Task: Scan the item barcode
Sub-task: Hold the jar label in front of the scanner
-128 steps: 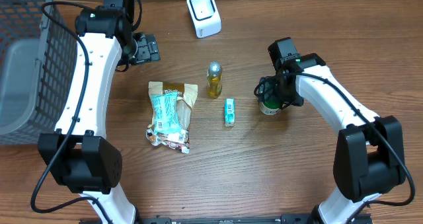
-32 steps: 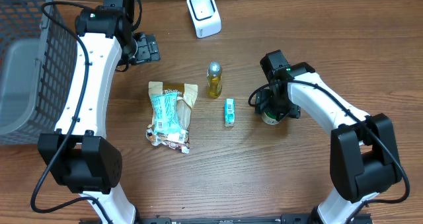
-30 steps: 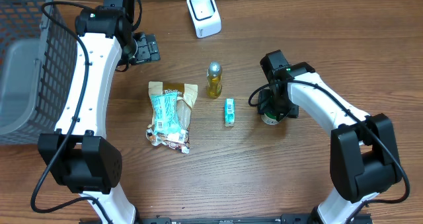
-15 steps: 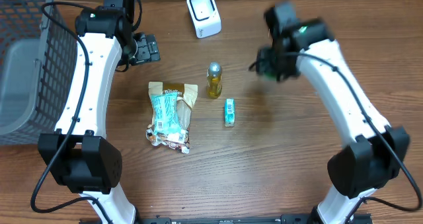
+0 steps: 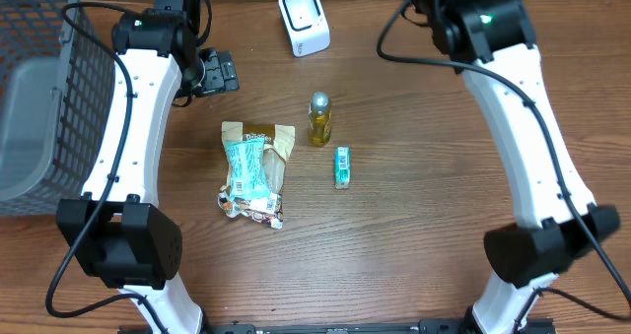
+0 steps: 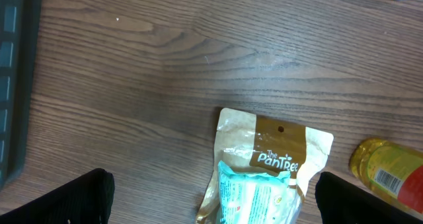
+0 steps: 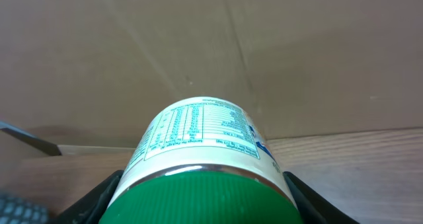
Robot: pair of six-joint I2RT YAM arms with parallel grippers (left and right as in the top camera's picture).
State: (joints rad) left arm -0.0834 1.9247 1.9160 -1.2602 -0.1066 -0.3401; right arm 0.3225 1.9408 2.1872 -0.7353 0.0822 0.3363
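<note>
I see left arm (image 5: 133, 117) reaching along the table's left side | left gripper (image 5: 219, 73) jaws wide apart, empty | right arm (image 5: 523, 117) stretched to the far edge | right gripper (image 7: 201, 201) clamped around green-lidded jar (image 7: 198, 138)

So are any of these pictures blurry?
Overhead: right arm blurred by motion, snack pouch and bottle crisp. Left wrist: wood grain and pouch lettering clear; only the dark fingertips at the bottom corners look soft. Right wrist: label on the held jar fairly sharp, its green lid nearest the lens blurred.
</note>
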